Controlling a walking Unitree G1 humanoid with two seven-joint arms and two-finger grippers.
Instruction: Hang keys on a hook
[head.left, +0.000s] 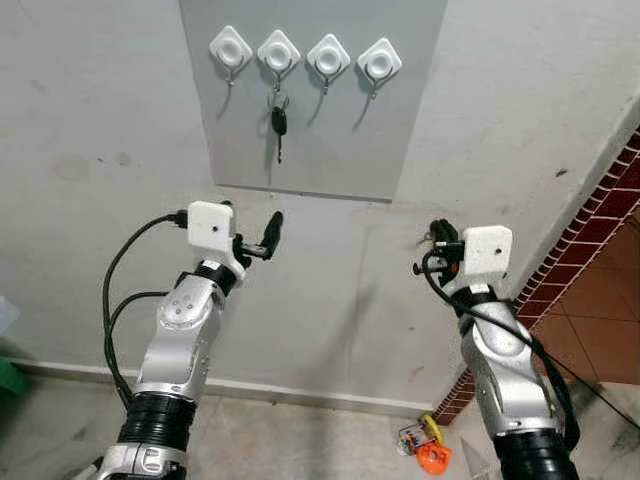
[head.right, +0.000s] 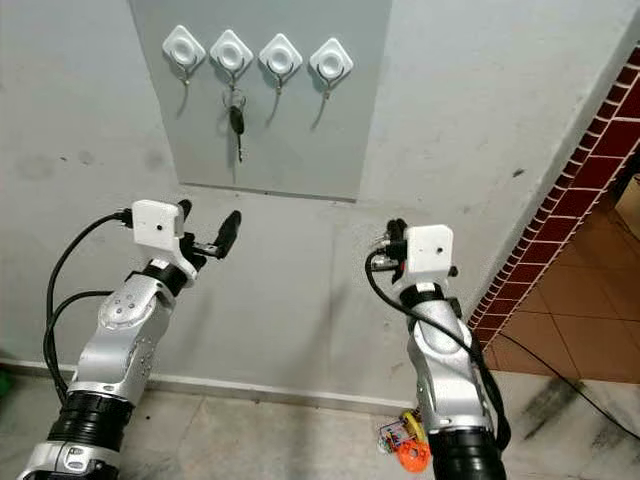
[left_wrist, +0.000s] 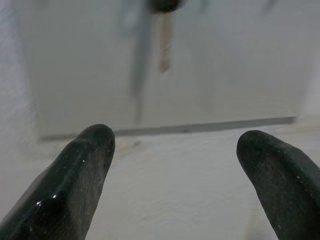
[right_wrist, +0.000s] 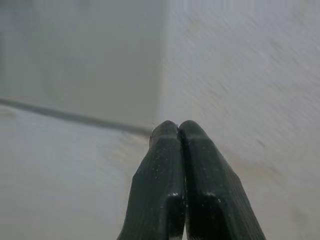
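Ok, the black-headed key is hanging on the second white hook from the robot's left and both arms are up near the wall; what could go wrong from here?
1. The left gripper, fingers open, sits just below the black-headed key on its white diamond-shaped hook; lifting could knock the key off.
2. The right gripper, shut and empty, points at the grey wall panel; pushing forward may scrape it.
3. Coloured clutter on the floor lies by the robot's right side; stepping back could hit it.

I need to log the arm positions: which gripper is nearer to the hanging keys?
Left. The left gripper sits just below the keys; the right gripper is lower and far off to their right.
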